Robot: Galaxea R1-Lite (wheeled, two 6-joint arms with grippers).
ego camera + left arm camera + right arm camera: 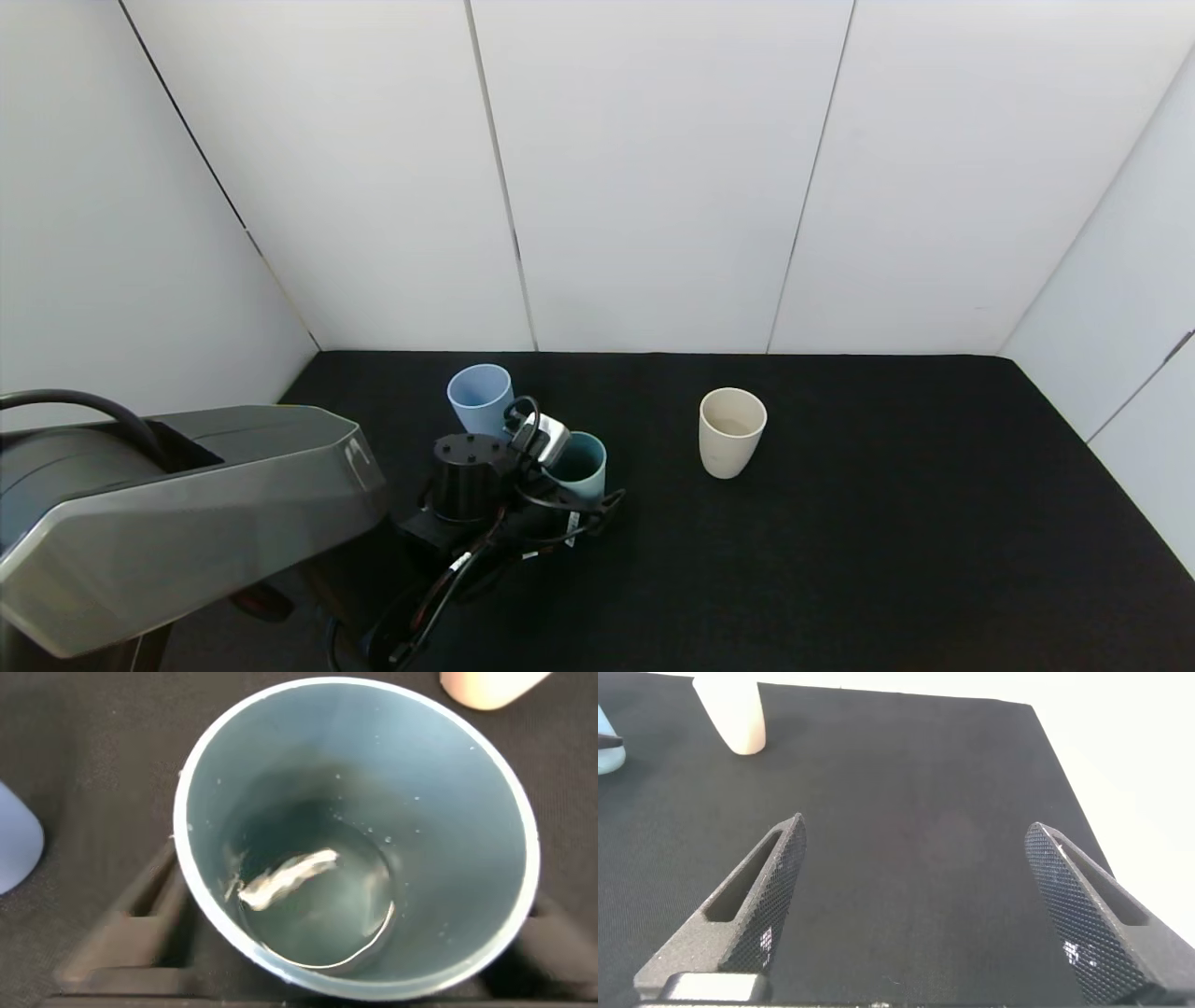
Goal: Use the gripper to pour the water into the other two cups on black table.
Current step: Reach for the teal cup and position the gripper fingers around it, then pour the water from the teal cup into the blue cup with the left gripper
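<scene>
My left gripper [566, 500] is closing around the teal-green cup [577, 464], which stands upright on the black table [887, 541]. In the left wrist view the cup's rim [196, 756] fills the frame, with a black finger [140, 910] at each side. Shallow clear water [346, 915] lies in its bottom, with a small clear crumpled scrap [285, 877] in it. The light blue cup [480, 397] stands just behind and left of the gripper. The cream-beige cup [731, 431] stands apart to the right. My right gripper [915, 826] is open and empty, high over bare table, out of the head view.
White wall panels [653, 168] border the table at the back and both sides. My left arm's grey casing [187, 504] fills the lower left of the head view. The cream cup also shows far off in the right wrist view [733, 714].
</scene>
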